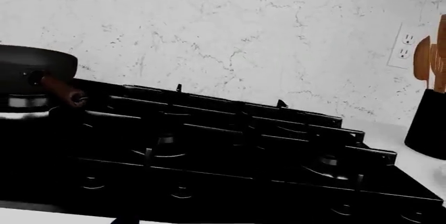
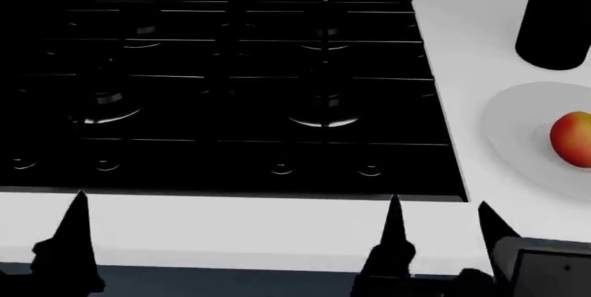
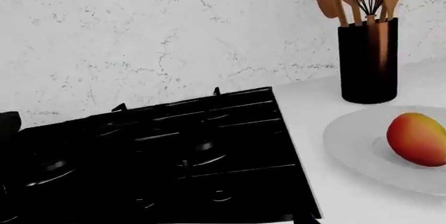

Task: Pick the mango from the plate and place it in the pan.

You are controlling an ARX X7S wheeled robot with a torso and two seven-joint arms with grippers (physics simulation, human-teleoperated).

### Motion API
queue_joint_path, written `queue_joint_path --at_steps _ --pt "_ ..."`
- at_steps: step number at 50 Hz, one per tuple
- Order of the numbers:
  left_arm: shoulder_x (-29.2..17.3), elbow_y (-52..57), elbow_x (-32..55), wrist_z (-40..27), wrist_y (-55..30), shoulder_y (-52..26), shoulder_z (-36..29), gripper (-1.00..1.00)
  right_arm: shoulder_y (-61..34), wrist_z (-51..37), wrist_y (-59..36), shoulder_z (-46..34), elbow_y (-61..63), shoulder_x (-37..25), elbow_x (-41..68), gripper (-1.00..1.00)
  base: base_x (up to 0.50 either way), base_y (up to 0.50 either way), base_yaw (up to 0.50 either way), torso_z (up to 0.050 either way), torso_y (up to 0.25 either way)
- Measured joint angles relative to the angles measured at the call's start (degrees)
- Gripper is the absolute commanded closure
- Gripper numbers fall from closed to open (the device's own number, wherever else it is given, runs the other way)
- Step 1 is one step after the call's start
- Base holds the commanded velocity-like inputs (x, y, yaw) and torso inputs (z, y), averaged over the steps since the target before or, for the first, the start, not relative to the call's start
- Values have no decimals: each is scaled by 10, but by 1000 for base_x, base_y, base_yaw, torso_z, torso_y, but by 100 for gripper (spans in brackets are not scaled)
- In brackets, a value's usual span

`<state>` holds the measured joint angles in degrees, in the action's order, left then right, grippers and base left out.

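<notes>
Both tools sit low at the near edge of the head view, over the front strip of the white tabletop (image 2: 240, 231). Of the left tool (image 2: 65, 252) only one dark pointed finger shows, so whether it is apart or together cannot be told. On the right tool (image 2: 439, 238), two pointed fingertips (image 2: 394, 224) stand apart with a clear gap between them, holding nothing.

To the right of them, the mango (image 2: 572, 139) lies on the plate (image 2: 517, 120), red on one side and fading to orange and yellow. In the right wrist view the mango (image 3: 418, 139) rests on its side near the middle of the pale plate (image 3: 355, 140), well apart from either tool. Just behind the plate stands a black cylindrical utensil holder (image 3: 369, 59) with wooden spoons and a whisk sticking up (only its lower part shows in the head view).

Left of the plate, a black gas stove (image 2: 221, 89) with grates and four burners fills most of the head view. The pan (image 1: 35, 70) appears only in the left wrist view, sitting on a burner at the far side of the stove from the holder, its reddish-brown handle pointing toward the camera. A white marbled wall (image 1: 223, 36) runs behind everything, with an outlet (image 1: 404, 46) near the holder.
</notes>
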<state>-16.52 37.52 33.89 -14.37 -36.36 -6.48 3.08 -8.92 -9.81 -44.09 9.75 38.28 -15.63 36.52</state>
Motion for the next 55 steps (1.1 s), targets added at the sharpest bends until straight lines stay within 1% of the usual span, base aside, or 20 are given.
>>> queue_joint_path --at_steps 4,8,12,17,28,44,53,55 --pt "-29 60 79 -45 -92 -51 39 -100 -54 -41 -91 60 60 -26 121 -100 0 0 0 0 0" --pt "-51 102 151 -88 -165 -99 71 -100 -98 -81 -155 102 98 -47 218 -100 0 0 0 0 0" --pt "-66 129 204 -120 -213 -132 93 -100 -126 -114 -197 128 125 -60 290 -100 0 0 0 0 0" --pt "-77 153 247 -148 -248 -149 116 -100 -146 -136 -229 141 146 -65 342 -100 0 -460 0 0 0" --pt "-90 178 299 -181 -282 -163 136 -100 -162 -159 -258 156 166 -76 392 -100 0 -500 0 0 0" --pt "-102 185 314 -189 -281 -156 141 -100 -166 -181 -262 161 173 -85 419 -100 0 -500 0 0 0" --pt "-104 184 312 -188 -273 -150 138 -100 -176 -190 -263 154 173 -97 415 -100 0 0 0 0 0" --pt "-106 185 312 -189 -272 -151 137 -100 -181 -195 -264 151 172 -101 414 -100 467 0 0 0 0"
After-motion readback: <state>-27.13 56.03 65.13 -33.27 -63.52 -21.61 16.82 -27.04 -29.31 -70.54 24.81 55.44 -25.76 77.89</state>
